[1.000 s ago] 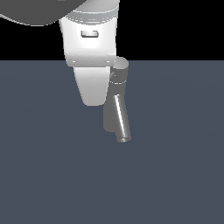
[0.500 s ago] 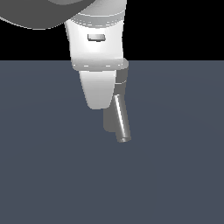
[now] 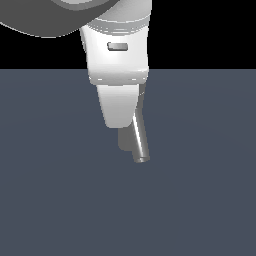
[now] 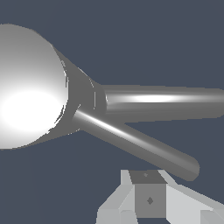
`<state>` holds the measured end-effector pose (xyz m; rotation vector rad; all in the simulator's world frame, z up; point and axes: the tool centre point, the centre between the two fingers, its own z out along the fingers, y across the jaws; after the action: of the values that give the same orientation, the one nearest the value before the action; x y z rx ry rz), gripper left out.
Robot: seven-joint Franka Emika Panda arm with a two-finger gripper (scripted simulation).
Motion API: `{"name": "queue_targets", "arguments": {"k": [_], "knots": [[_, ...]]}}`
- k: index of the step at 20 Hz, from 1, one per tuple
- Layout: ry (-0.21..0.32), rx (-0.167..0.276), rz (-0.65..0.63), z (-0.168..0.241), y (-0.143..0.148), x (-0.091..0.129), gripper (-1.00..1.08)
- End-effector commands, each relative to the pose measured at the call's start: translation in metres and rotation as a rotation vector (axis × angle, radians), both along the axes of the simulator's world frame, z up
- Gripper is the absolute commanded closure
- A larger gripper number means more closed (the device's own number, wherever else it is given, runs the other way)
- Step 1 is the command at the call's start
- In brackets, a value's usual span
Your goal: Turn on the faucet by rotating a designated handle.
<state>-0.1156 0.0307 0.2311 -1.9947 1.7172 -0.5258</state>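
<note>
1. Faucet stands a little above the middle of the exterior view, on the dark bench. Most of its upright body is hidden behind the white gripper, and only a grey strip shows along the gripper's 3 o'clock edge.

2. Its slanted spout runs out from under the gripper toward 5 o'clock, ending in an open mouth near the centre of that view.

3. In the wrist view the round cap fills the 9 o'clock side, bright with glare. Two grey tubes leave it: a thick one toward 3 o'clock and a thinner one toward 4 o'clock. I take the thinner one for the handle and the thick one for the spout, though the close angle makes this uncertain.

4. The gripper hangs close over the faucet's top, so the wrist camera looks almost straight down on the cap. That placement suits a push against the handle, which would turn it about the cap.

5. One blocky white-and-grey finger shows at 6 o'clock in the wrist view, just beside the far end of the handle. Whether they touch is unclear.

6. The other finger is out of sight, so I cannot tell how far apart the gripper stands. Nothing is seen held in it.
</note>
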Motion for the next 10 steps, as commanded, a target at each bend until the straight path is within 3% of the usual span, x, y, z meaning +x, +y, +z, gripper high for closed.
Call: {"name": "queue_targets", "arguments": {"k": [1,10], "knots": [[0.008,0.0,-0.013,-0.0045,-0.0073,-0.0038,1.08],[0.008,0.0,-0.014,-0.0083,-0.0133,-0.0087,1.08]]}}
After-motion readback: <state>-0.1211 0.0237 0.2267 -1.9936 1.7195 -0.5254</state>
